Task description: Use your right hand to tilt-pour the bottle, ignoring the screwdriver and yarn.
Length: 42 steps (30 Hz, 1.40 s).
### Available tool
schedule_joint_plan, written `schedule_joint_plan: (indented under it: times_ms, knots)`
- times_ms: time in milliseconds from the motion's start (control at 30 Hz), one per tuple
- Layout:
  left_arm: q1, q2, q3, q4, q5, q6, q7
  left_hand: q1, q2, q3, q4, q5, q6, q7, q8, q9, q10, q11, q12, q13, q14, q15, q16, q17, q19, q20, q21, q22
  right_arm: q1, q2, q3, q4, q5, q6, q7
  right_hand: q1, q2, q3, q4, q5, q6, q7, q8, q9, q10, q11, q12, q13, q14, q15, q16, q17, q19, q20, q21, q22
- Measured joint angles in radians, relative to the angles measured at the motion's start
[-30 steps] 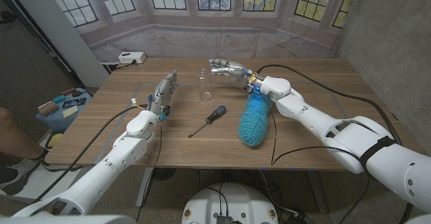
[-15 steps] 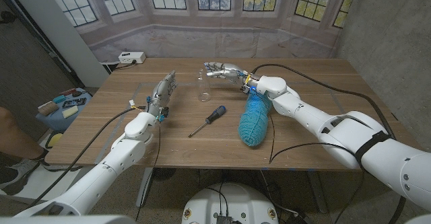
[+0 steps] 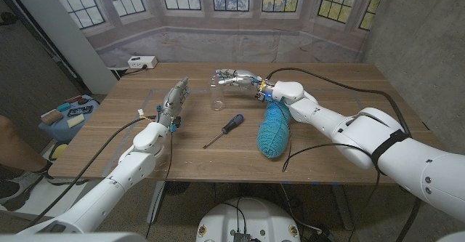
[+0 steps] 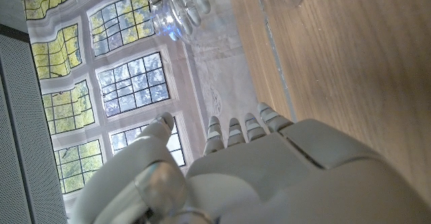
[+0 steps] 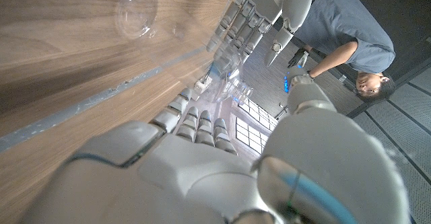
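Two robot arms reach over a wooden table [image 3: 349,82] before a backdrop of leaded windows; no brand, label or legible writing shows on anything in view. Over the past second the right hand [image 3: 234,77] has moved leftward across the far side of the table, from a spot clear of the clear plastic bottle [image 3: 216,95] to one right at its top, while the bottle has shifted slightly left and the screwdriver and yarn have kept their places. The bottle stands upright near the table's middle, toward the far side, and the right hand's fingers [image 3: 220,74] now reach the bottle's neck from the right; whether they touch it or have closed on it cannot be told from the head view. From the right wrist camera, the right hand's fingers [image 5: 195,120] stretch forward, spread, toward the transparent bottle [image 5: 225,66]. The left hand [image 3: 175,99] is held on its edge above the table, fingers straight and together, holding nothing, well apart from the bottle on its left. A black-handled screwdriver [image 3: 224,130] lies just in front of the bottle, and a skein of blue yarn [image 3: 273,129] lies under the right forearm, beside the screwdriver.
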Motion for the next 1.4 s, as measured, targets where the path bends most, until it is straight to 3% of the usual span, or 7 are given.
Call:
schedule_joint_plan:
  times_ms: [500,1400]
  knots:
    - [-0.003,0.005,-0.003,0.005,-0.002,0.000,-0.008,0.000,0.000,0.001,-0.007,0.000,0.011,0.000,0.000,0.005,0.007,0.004,0.000,0.000,0.000,0.000,0.000,0.000,0.000,0.000,0.000,0.000,0.058,0.049,-0.023,0.089,-0.023,-0.034,-0.020,0.011,-0.011,0.000,0.000,0.000,-0.004,-0.004,0.000,0.000,-0.006,-0.003,0.000,0.000,-0.005,-0.005,0.000,0.000,-0.003,-0.004,0.000,0.000]
    - [0.006,0.010,-0.003,-0.015,-0.003,0.008,-0.005,0.009,0.001,0.013,-0.018,0.000,0.022,-0.004,0.000,0.005,0.011,0.000,0.000,0.000,0.011,-0.011,0.000,0.000,0.000,0.000,0.000,0.000,0.091,0.073,-0.045,0.109,-0.033,-0.030,-0.024,0.025,-0.017,0.004,0.004,0.000,-0.007,-0.007,0.000,0.000,-0.019,-0.006,0.000,0.000,-0.014,-0.004,0.000,0.000,-0.009,-0.009,0.000,0.000]
